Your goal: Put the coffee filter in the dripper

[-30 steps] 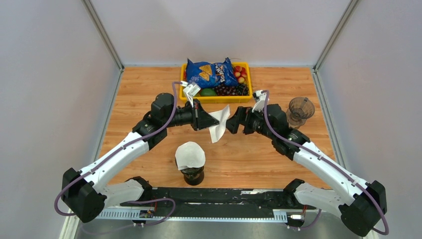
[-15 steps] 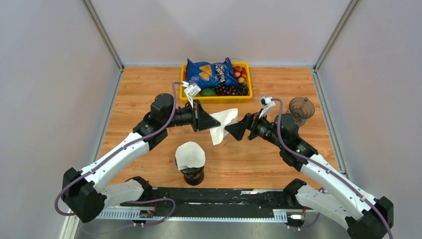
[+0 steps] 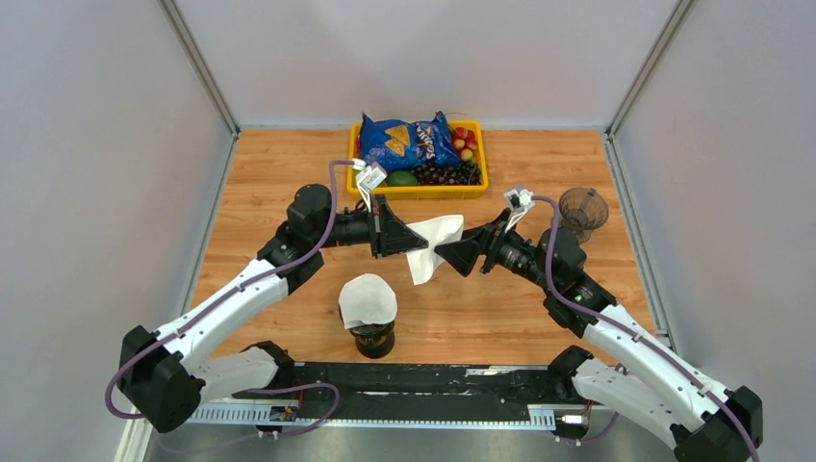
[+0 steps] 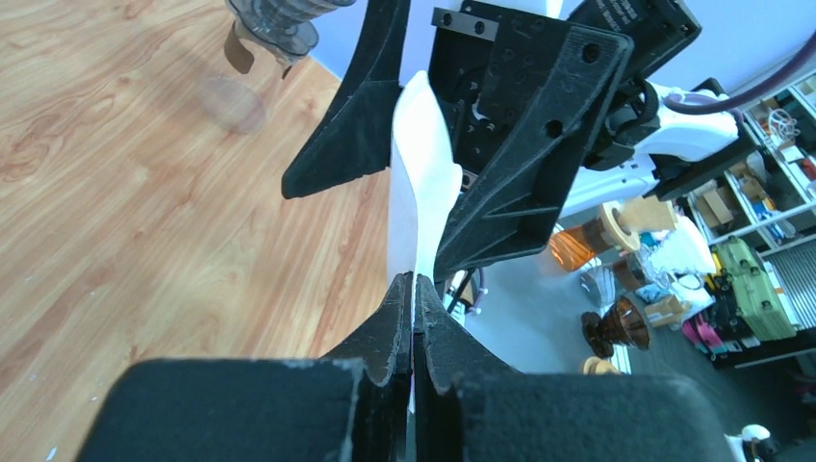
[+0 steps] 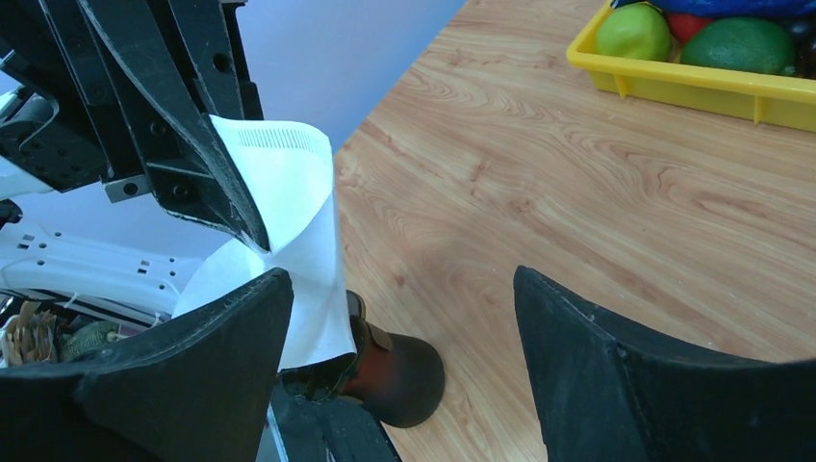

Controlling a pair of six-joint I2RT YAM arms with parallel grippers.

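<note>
Filter held up between the two arms, away from the dripper.
The left pincer is pinched tight on one edge of the filter, above the middle of the surface. The right pincer gapes wide with its fingers on either side of the filter's free end, gripping nothing. The dripper stands empty at the right side, behind the right arm.
</note>
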